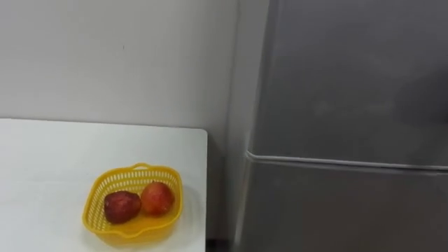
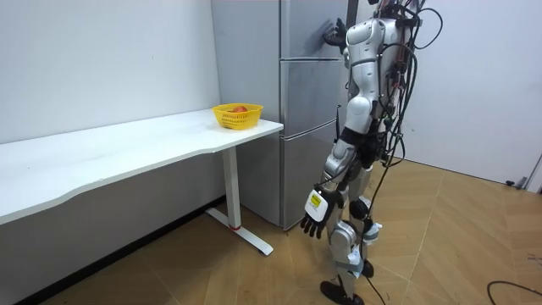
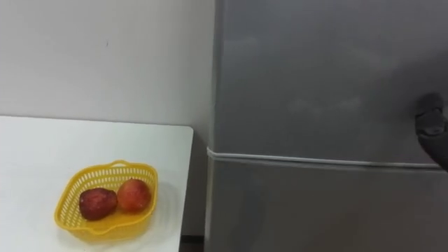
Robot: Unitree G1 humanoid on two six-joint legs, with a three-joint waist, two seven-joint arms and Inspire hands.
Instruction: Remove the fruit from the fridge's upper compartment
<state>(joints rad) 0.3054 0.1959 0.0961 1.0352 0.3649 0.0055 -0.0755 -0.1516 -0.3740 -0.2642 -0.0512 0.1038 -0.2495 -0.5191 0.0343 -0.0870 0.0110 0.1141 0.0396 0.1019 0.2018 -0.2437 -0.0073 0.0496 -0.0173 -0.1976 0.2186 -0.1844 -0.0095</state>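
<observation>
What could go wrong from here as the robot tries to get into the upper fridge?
1. The upper door is shut, and the right hand sits just above the seam to the lower door; a low pull might miss the upper door.
2. The door front looks smooth there, so the hand may slip.
3. The basket stands near the table edge beside the fridge; the left hand, hanging open, might knock it when raised.

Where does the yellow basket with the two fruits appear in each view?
Left eye view: yellow basket lower left, on the white table.
Right eye view: lower left, nearer the picture's edge.
Room view: above centre, slightly left.
Shared landmark: the grey fridge beside the table.
</observation>
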